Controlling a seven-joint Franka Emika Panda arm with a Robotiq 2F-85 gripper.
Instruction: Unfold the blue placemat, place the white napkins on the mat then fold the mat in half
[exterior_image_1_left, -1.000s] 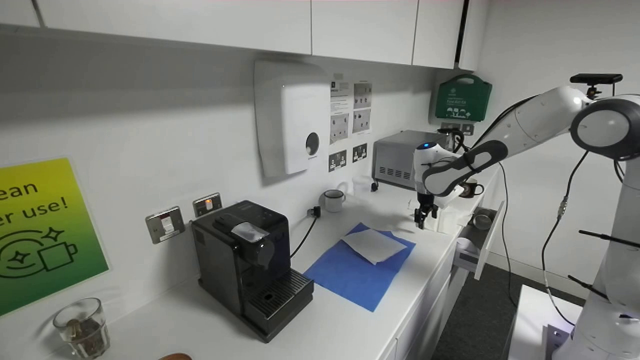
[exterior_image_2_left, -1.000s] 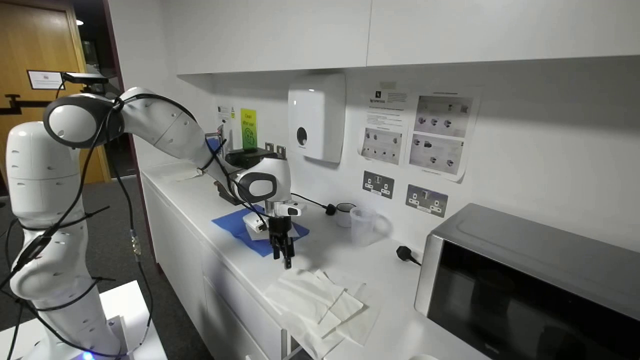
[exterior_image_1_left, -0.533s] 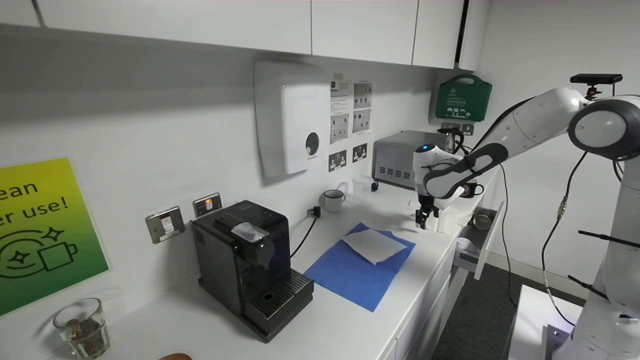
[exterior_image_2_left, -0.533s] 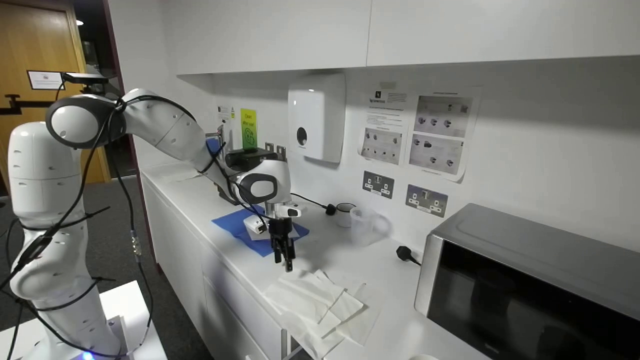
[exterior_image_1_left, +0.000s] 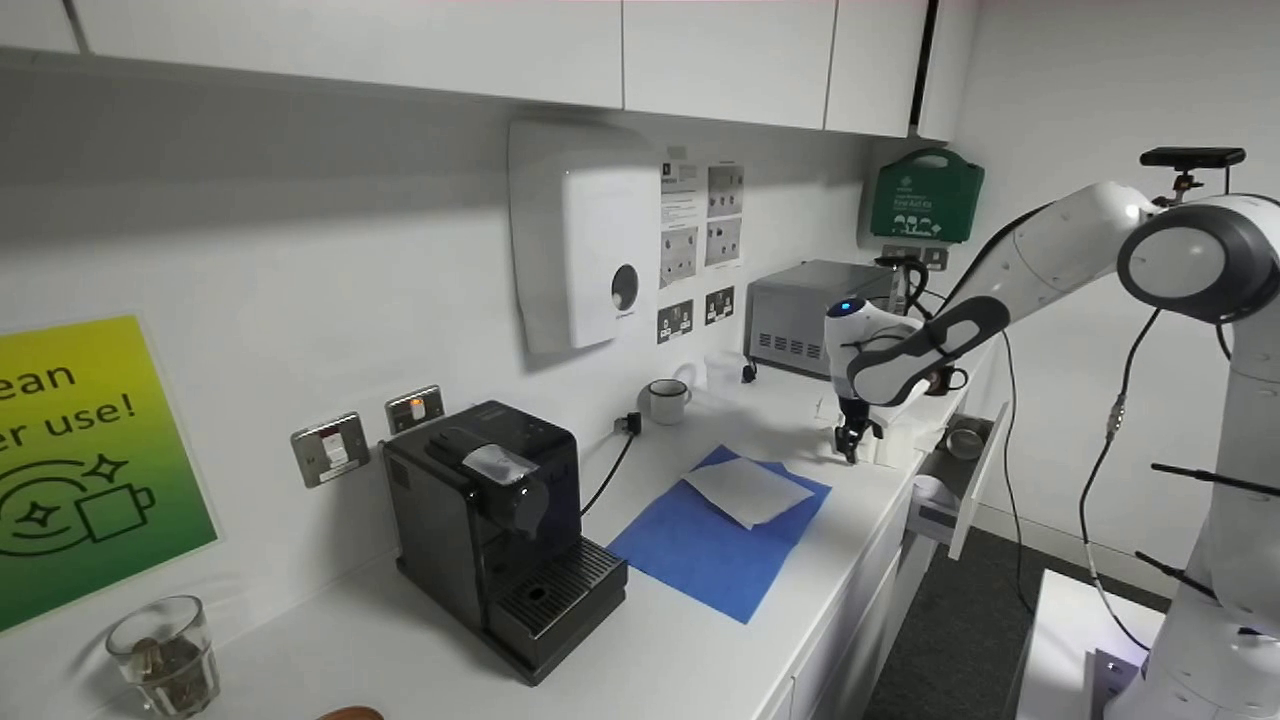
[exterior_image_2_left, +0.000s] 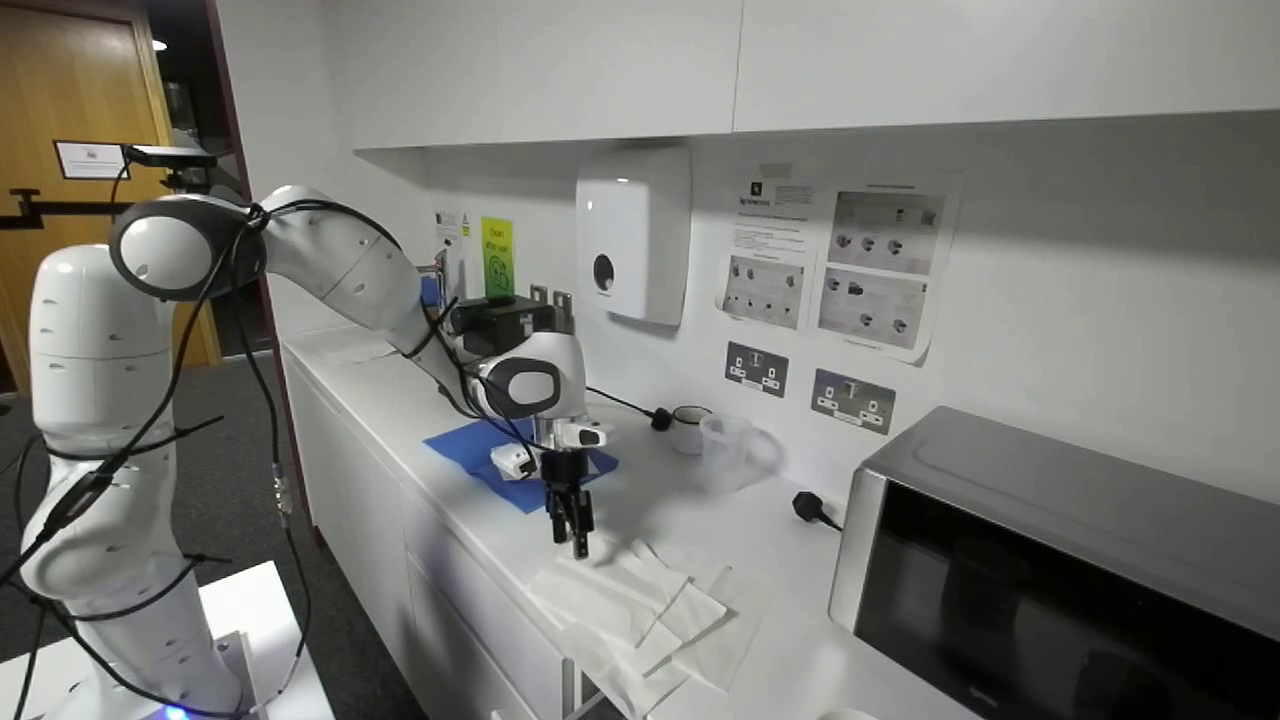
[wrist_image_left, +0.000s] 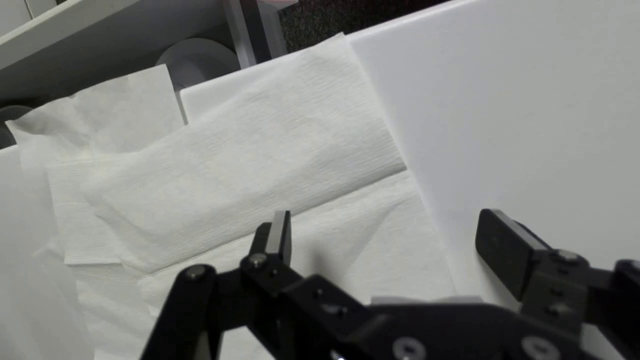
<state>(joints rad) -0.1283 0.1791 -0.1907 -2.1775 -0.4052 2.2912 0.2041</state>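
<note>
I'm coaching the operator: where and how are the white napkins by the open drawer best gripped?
From above, probably pinch the white napkins along their straight edge facing the blue placemat: it looks flat beneath the open gripper, and thin sheets should bunch between closing jaws.

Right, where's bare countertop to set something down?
Bare countertop shows between the coffee machine, the blue placemat and the countertop's front edge, and between the white napkins and the microwave. Crowded: where the dark-rimmed mug and translucent jug stand close together, and the overlapping white napkins, with the open gripper at their edge.
</note>
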